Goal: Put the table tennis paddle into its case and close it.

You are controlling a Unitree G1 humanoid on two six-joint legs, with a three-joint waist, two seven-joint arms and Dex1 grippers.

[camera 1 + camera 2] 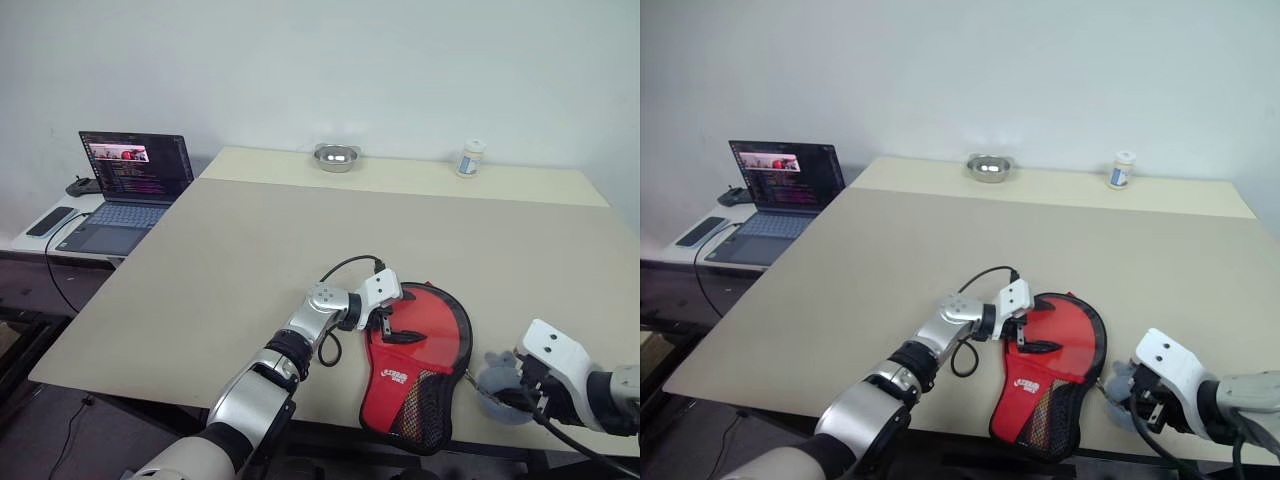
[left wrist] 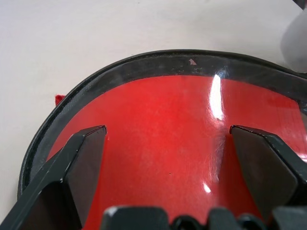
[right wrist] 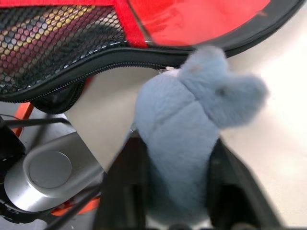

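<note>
The case [image 1: 425, 355] lies flat near the table's front edge, red side up, with its black mesh pocket [image 1: 415, 400] toward me and black edging around it. The table tennis paddle is hidden. My left gripper [image 1: 397, 329] hovers low over the round part of the case, its fingers [image 2: 84, 158] spread wide above the glossy red surface and holding nothing. At the case's right edge sits a grey-blue plush pull [image 3: 192, 115] by the zip. My right gripper [image 3: 175, 151] has the plush between its two fingers, which touch it on both sides.
An open laptop [image 1: 135, 170] and a phone [image 1: 50, 221] rest on a lower side table to the left. A metal bowl [image 1: 337, 157] and a small white jar [image 1: 471, 158] stand at the table's far edge. The table [image 1: 250, 260] is bare between them and the case.
</note>
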